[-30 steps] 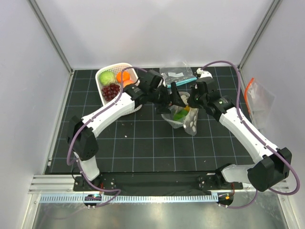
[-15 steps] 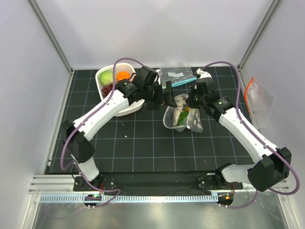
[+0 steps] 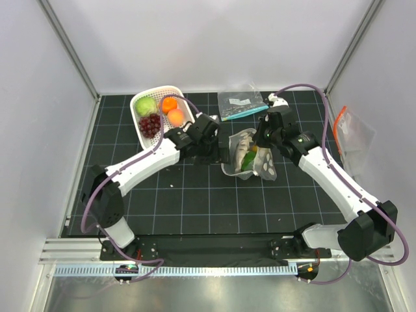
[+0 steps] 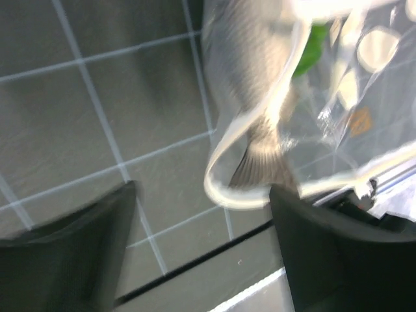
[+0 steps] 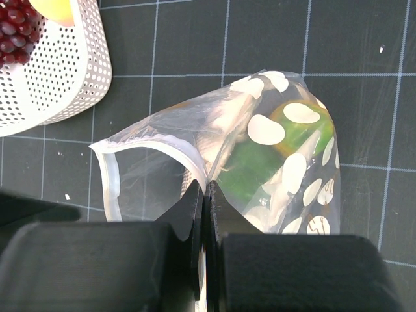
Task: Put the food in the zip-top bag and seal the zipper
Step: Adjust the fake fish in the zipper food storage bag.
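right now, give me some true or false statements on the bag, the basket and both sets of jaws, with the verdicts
1. The right gripper has its jaws shut on the mouth edge of the zip-top bag. True.
2. The left gripper has its jaws clamped shut. False: they stand open at the bag's mouth.
3. The purple grapes are inside the bag. False: they lie in the white basket.
4. A green food lies inside the bag. True.
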`<state>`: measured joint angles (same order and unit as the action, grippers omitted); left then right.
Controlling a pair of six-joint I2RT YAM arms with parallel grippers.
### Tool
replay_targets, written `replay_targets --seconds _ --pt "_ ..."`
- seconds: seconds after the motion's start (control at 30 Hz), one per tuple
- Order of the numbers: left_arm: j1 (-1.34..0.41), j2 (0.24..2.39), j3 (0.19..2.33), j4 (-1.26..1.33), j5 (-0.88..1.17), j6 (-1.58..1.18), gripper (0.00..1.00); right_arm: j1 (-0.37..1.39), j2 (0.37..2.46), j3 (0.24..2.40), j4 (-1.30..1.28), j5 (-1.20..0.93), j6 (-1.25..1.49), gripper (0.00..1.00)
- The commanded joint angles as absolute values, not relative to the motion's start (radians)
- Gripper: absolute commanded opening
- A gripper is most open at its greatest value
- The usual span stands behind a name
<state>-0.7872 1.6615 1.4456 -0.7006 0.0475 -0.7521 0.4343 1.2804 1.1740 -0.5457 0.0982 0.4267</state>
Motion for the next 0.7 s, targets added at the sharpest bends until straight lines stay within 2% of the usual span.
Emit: replay_targets --seconds 0.0,0.07,0.1,0.13,0.2,0.47,0.6,0.67 --pt "-0.79 1.707 1.457 -0.54 0.011 -0.759 0.73 0.428 1.253 1.201 -0.5 0.078 0.451 0.01" --pt "-0.792 1.721 1.447 -0.476 0.009 -0.764 0.56 0.43 1.253 1.2 -0.502 0.075 0.451 0.01" --pt "-0.792 1.721 1.445 -0.459 0.008 -0.759 0.11 0.43 1.253 1.2 -0.503 0.074 0.451 0.01" --pt "-0.792 1.72 1.456 -0.453 -0.02 -0.753 0.0 0.43 1.252 1.198 -0.508 0.074 0.451 0.01" --pt "-0.796 1.697 1.486 -0.463 -0.014 -0.744 0.0 0.428 1.253 1.198 -0.52 0.077 0.44 0.01" --pt "-0.805 1.658 1.828 -0.685 0.057 -0.707 0.0 0.426 1.278 1.19 -0.583 0.156 0.407 0.01" --pt "-0.798 1.686 1.813 -0.715 0.035 -0.689 0.0 0.414 1.279 1.222 -0.627 0.175 0.399 0.01" --pt "-0.775 1.71 1.787 -0.724 0.051 -0.69 0.0 0.414 1.282 1.315 -0.659 0.146 0.399 0.01"
